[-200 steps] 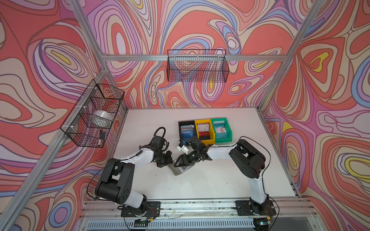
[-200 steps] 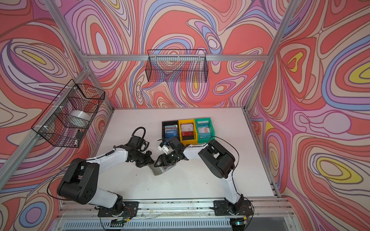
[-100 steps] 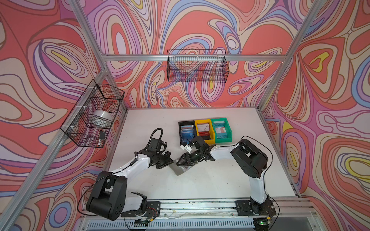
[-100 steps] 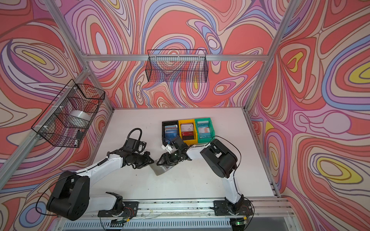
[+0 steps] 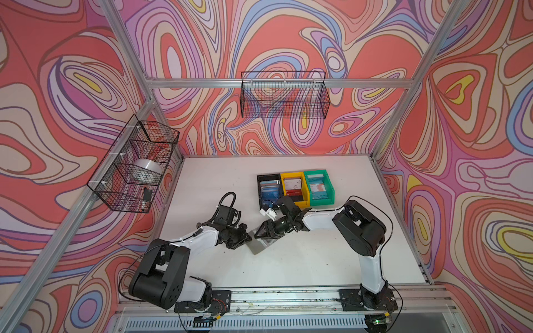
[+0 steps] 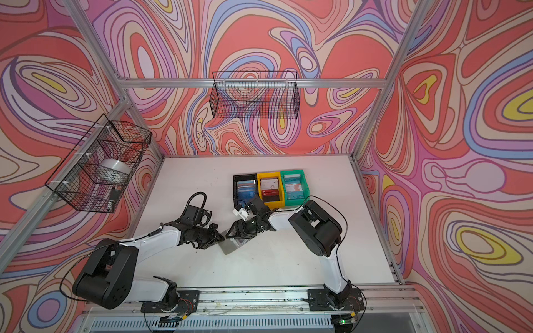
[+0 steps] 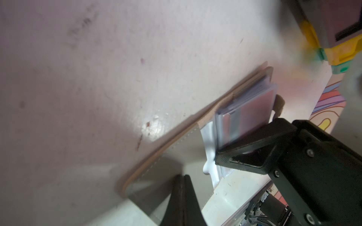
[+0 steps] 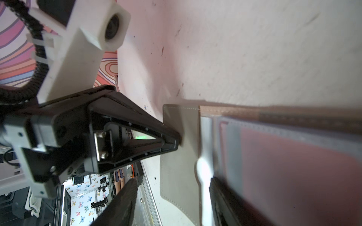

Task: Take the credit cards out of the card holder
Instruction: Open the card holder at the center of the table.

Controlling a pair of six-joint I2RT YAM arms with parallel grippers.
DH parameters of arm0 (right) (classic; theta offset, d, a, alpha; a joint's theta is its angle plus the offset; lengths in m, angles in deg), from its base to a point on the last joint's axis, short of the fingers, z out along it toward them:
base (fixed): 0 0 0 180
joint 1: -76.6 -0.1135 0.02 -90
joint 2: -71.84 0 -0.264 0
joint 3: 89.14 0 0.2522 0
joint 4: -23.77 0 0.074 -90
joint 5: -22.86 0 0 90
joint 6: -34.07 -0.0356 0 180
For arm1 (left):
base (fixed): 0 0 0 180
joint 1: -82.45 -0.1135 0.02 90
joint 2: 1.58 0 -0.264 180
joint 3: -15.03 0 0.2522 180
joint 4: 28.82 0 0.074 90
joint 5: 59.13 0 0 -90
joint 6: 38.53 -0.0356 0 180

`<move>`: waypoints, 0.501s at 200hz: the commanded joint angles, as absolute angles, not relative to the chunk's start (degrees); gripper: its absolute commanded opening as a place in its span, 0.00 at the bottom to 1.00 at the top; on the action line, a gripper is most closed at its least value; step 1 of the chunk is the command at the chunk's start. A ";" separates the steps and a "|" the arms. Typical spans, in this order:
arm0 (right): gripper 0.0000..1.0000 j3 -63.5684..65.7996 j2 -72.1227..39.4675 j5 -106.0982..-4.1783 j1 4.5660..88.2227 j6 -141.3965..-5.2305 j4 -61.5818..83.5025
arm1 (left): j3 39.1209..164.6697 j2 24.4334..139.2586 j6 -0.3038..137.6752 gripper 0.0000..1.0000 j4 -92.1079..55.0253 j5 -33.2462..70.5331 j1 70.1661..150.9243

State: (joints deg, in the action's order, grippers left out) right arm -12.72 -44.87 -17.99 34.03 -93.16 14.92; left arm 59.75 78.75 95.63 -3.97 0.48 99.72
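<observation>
The grey card holder point(image 5: 257, 246) point(image 6: 229, 247) lies open on the white table between both arms. My left gripper point(image 5: 247, 233) point(image 7: 183, 176) is shut, its tip pressing on the holder's grey flap point(image 7: 172, 156) point(image 8: 179, 176). My right gripper point(image 5: 260, 231) point(image 8: 174, 180) is open. One of its fingers point(image 8: 221, 192) lies on the edge of the clear sleeves, while the other hangs off the holder, over the table. A red credit card point(image 7: 254, 111) point(image 8: 293, 176) shows inside the top sleeve, and further sleeves are stacked under it.
Black point(image 5: 268, 175), yellow point(image 5: 294, 173) and green point(image 5: 315, 172) bins holding cards stand in a row just behind the right gripper. Wire baskets hang on the back wall point(image 5: 284, 95) and the left wall point(image 5: 135, 164).
The left arm's elbow swung out and came back, with its shut tip staying by the holder. The right jaws narrowed a little over the sleeves.
</observation>
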 commanded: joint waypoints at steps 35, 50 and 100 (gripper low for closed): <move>0.63 -8.37 -39.49 -27.84 34.44 -85.92 -0.89 | 59.89 84.85 94.57 0.00 -7.65 3.43 99.90; 0.63 -6.08 -37.54 -32.54 34.41 -83.08 -6.63 | 60.29 86.27 94.93 0.00 -9.14 2.95 99.88; 0.63 -3.11 -36.30 -41.38 34.92 -79.50 -14.58 | 65.22 89.83 92.61 0.00 -8.09 3.08 99.91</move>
